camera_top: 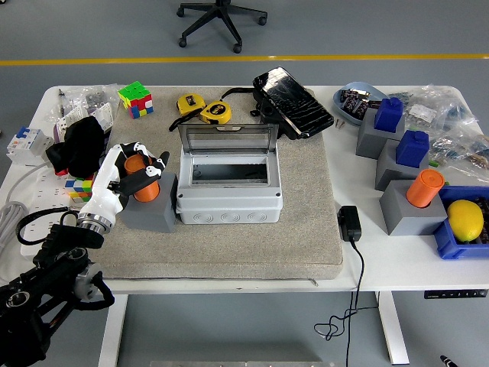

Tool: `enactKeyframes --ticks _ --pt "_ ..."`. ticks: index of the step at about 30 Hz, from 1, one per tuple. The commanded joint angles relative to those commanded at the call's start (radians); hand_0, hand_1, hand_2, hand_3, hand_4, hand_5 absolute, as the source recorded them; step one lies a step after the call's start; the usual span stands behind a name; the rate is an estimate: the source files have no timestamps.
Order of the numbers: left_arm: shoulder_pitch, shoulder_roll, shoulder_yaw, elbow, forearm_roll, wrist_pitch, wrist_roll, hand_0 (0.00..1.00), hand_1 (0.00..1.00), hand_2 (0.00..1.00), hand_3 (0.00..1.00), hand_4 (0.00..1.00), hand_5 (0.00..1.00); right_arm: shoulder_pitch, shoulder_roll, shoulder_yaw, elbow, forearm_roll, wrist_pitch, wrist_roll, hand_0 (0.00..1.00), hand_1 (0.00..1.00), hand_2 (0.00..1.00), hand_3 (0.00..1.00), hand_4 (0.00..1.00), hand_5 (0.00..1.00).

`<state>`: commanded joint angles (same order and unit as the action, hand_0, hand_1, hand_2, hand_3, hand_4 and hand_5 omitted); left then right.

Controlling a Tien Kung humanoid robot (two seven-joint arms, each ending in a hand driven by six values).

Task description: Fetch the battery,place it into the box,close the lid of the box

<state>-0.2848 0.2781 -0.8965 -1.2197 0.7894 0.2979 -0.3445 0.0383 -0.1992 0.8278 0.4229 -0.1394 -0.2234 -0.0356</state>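
An orange cylindrical battery [142, 179] stands in a grey holder block [150, 208] on the mat, just left of the box. My left hand [133, 171] is wrapped around the battery, fingers curled on it and thumb across its front. The light grey box [228, 187] sits mid-mat with its clear lid [228, 138] standing open at the back; the inside looks empty. My right hand is not in view.
A second orange battery [424, 188] sits on a grey block at the right, near blue blocks [412, 148] and a blue bin with a lemon [465, 219]. Tape measures [205, 108], a Rubik's cube [135, 99] and a black case [293, 102] lie behind the box. A black adapter [349, 223] lies right.
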Motion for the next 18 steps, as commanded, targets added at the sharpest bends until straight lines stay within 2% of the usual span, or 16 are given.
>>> enactKeyframes --ticks 1,2,6,10,15,18 --pt "0.000 -0.001 0.000 0.000 0.001 0.000 0.000 0.138 0.085 0.120 0.164 0.115 0.002 0.000 0.000 0.000 0.000 0.000 0.000 0.001 0.569 0.640 0.652 0.542 0.867 0.407" --pt "-0.001 -0.001 0.001 0.000 0.002 0.000 0.000 0.122 0.082 0.097 0.175 0.170 0.002 0.000 0.000 -0.001 0.000 0.001 0.000 0.001 0.569 0.640 0.651 0.542 0.867 0.406" --pt "0.000 -0.001 -0.002 -0.005 0.008 -0.001 -0.002 0.122 0.082 0.097 0.175 0.170 0.002 0.000 0.000 0.000 0.000 0.001 -0.001 0.002 0.569 0.640 0.651 0.542 0.867 0.406" --pt "0.004 0.006 -0.028 -0.038 0.034 0.007 -0.003 0.120 0.082 0.095 0.169 0.174 0.002 -0.001 0.000 0.000 0.000 0.001 -0.002 0.005 0.570 0.639 0.651 0.542 0.867 0.406" --pt "-0.015 0.033 -0.034 -0.105 0.122 0.036 0.006 0.122 0.090 0.107 0.169 0.173 0.002 -0.001 0.001 0.000 -0.001 0.002 -0.002 0.006 0.568 0.637 0.651 0.541 0.867 0.406" --pt "-0.049 0.061 0.019 -0.147 0.212 0.050 0.040 0.122 0.090 0.107 0.169 0.173 0.002 -0.001 0.000 0.002 -0.001 0.002 -0.002 0.006 0.568 0.637 0.651 0.541 0.867 0.406"
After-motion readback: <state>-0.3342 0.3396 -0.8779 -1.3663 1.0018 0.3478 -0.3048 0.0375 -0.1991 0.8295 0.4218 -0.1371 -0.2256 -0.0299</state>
